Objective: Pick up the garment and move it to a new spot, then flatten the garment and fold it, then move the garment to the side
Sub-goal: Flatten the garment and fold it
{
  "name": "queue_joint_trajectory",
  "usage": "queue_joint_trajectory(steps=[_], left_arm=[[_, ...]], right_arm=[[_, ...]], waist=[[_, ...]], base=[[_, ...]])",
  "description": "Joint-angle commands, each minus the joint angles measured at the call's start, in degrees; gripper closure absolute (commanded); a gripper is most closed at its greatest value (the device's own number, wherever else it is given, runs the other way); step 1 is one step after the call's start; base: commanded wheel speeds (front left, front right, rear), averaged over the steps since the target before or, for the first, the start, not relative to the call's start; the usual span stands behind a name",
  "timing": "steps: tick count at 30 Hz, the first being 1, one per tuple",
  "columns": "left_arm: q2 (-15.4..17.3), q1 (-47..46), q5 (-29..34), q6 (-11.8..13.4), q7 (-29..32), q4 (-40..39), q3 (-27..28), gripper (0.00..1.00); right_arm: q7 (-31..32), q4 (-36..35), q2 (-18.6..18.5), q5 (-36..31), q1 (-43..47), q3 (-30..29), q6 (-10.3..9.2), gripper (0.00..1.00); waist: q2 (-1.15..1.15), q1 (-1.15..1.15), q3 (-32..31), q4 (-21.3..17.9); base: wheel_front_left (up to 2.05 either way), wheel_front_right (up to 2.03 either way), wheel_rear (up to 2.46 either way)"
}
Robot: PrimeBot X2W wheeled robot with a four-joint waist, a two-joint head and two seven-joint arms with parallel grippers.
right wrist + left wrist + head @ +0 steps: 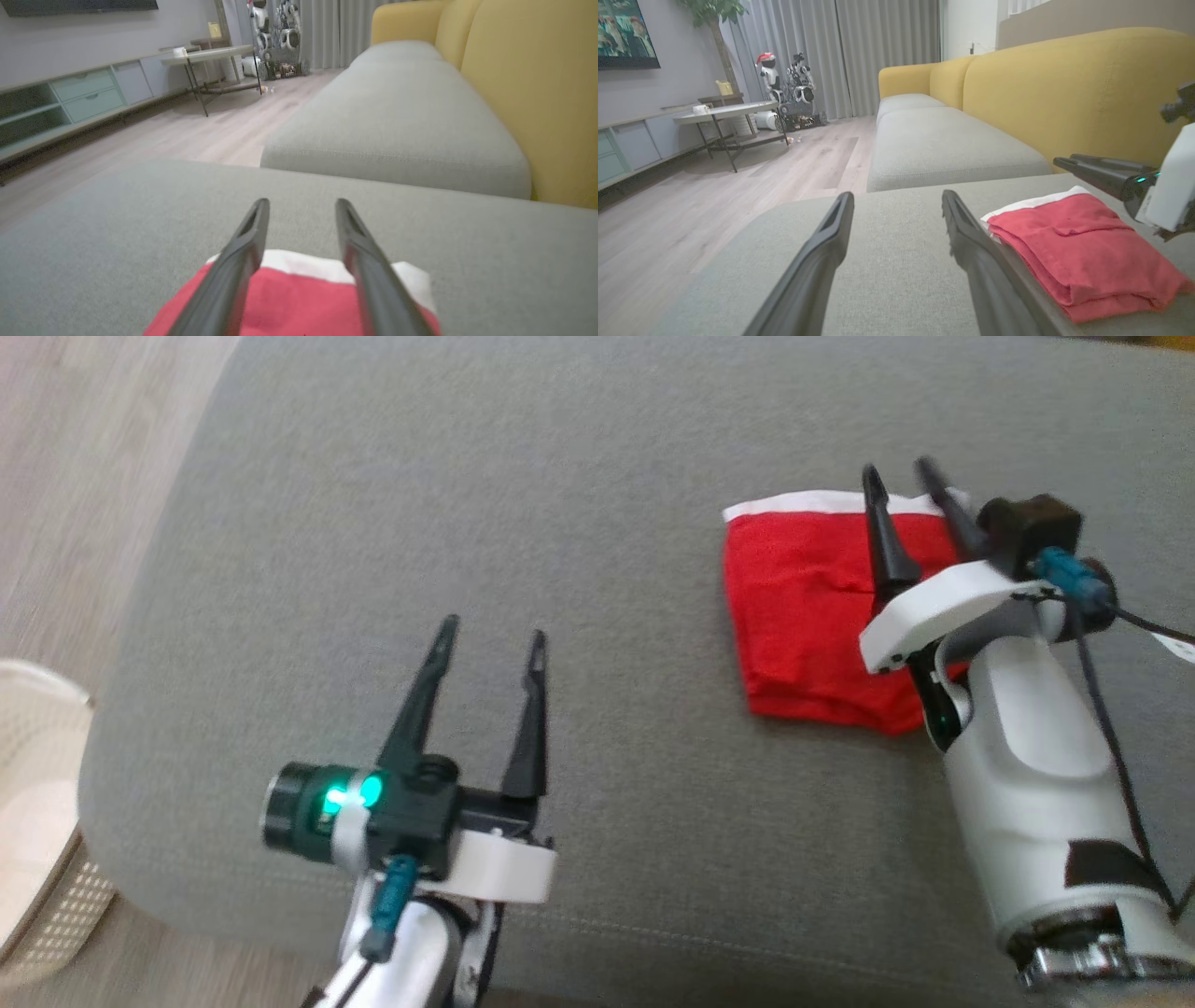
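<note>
The garment (808,607) is red with a white band along its far edge and lies folded into a compact rectangle on the grey cushion (579,476), toward the right. From the left wrist view the garment (1083,252) shows stacked layers, lying flat. My right gripper (901,476) hovers over the garment's right part, fingers spread and holding nothing; in its own view the right gripper (301,205) points past the white band of the garment (299,298). My left gripper (492,633) is open over bare cushion to the garment's left, and the left gripper (896,200) is empty.
A pale perforated basket (37,831) stands on the wooden floor (75,476) at the cushion's left edge. Beyond lie a further grey seat (943,144) with yellow backrests (1073,88), a round side table (724,112) and a parked robot (770,84).
</note>
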Motion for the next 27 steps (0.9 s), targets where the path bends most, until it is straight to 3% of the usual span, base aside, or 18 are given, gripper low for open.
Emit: queue_joint_trajectory(steps=[1, 7, 11, 15, 21, 27], left_arm=[[0.6, -0.7, -0.1, 0.5, -0.3, -2.0, 2.3, 0.00], [1.9, 3.0, -2.0, 1.4, -0.3, -2.0, 6.2, 0.00], [3.1, 4.3, -1.8, 0.7, -0.3, -4.4, 8.0, 0.00], [3.7, 7.1, -1.5, 0.3, -0.3, -5.8, 9.2, 0.00], [3.7, 11.6, -1.6, -1.4, -0.3, -6.6, 10.4, 0.00], [3.0, 14.3, -1.1, -2.3, -0.3, -7.2, 11.8, 0.00]], right_arm=[[-0.6, -2.1, 1.5, 0.5, 1.2, 1.4, 0.20, 0.00], [-0.7, -15.7, 0.1, 5.4, 11.5, 6.1, 0.20, 0.00], [-0.7, -26.2, -3.3, 10.3, 19.4, 9.3, 0.20, 0.00], [-0.7, -34.8, -4.4, 13.4, 26.8, 10.5, 0.20, 0.00], [-0.7, -41.1, -3.5, 14.9, 34.7, 11.3, 0.20, 0.00], [-0.7, -42.8, -2.7, 14.1, 38.9, 11.3, 0.20, 0.00]], waist=[[0.00, 0.00, -1.6, -1.5], [0.00, 0.00, -6.0, -5.7], [0.00, 0.00, -7.7, -7.6], [0.00, 0.00, -9.4, -9.1], [0.00, 0.00, -12.1, -10.8], [0.00, 0.00, -13.6, -11.3]], base=[[0.00, 0.00, 0.00], [0.00, 0.00, 0.00], [0.00, 0.00, 0.00], [0.00, 0.00, 0.00], [0.00, 0.00, 0.00], [0.00, 0.00, 0.00]])
